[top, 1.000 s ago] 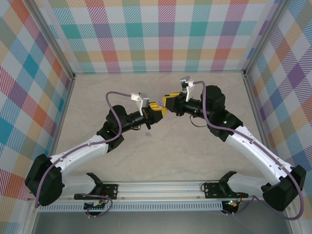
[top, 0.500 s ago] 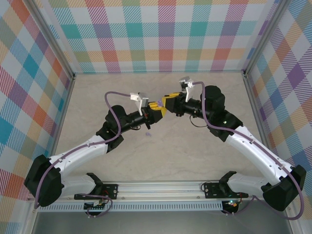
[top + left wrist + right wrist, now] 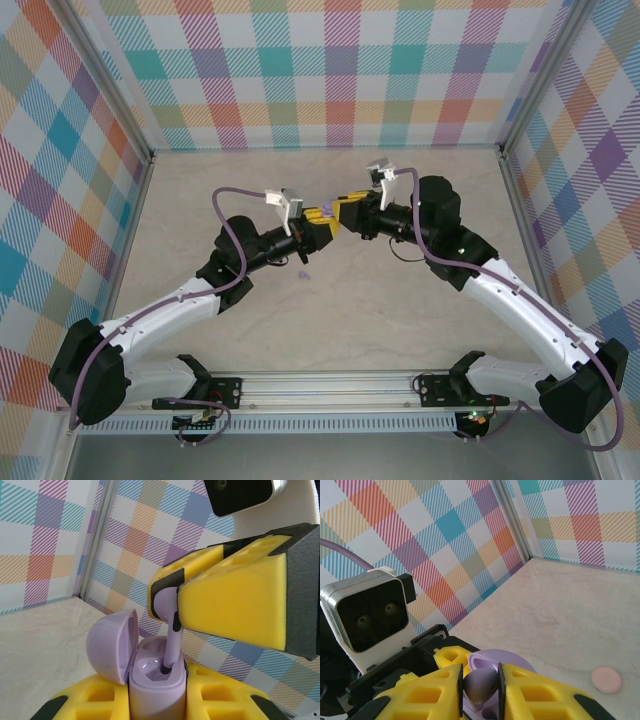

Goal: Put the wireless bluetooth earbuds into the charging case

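"Which step was it?"

"Insertion. The left tool [image 3: 158,707] clenched the open charging case [image 3: 152,680] above the tabletop [image 3: 400,300]. The right tool [image 3: 480,690] pinched an earbud [image 3: 167,607], stem tip in a socket. It probably needed a straight push, then release."

"Counts?"

"One case, two earbuds; the second earbud [image 3: 303,274] lay on the tabletop."

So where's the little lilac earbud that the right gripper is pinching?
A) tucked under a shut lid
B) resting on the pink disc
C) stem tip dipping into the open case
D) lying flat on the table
C: in the left wrist view the earbud, pinched in the right gripper, points stem-down with its tip inside a socket of the open charging case, which the left gripper holds.
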Robot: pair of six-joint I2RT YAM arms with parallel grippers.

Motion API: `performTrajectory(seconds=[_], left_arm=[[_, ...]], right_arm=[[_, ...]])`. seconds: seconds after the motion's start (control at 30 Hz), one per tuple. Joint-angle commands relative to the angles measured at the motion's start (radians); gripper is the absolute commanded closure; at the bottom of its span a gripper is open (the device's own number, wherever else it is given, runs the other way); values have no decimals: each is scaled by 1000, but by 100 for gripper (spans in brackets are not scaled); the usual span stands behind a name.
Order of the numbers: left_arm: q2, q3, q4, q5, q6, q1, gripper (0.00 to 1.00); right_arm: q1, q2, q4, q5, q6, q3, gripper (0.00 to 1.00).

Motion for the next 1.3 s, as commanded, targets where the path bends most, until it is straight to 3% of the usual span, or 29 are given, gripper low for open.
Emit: performTrajectory(seconds=[0.0, 0.43, 0.9, 1.27], left_arm=[[-32, 33, 33, -15, -8, -16, 96], [-28, 37, 28, 18, -1, -15, 96], [-29, 42, -14, 28, 21, -16, 96], [-68, 48, -154, -4, 116, -16, 96]], right_arm=[[6, 6, -9, -15, -27, 34, 76], [7, 27, -53, -47, -44, 60, 72], [8, 13, -114, -21, -71, 102, 49], [8, -10, -323, 67, -140, 188, 45]])
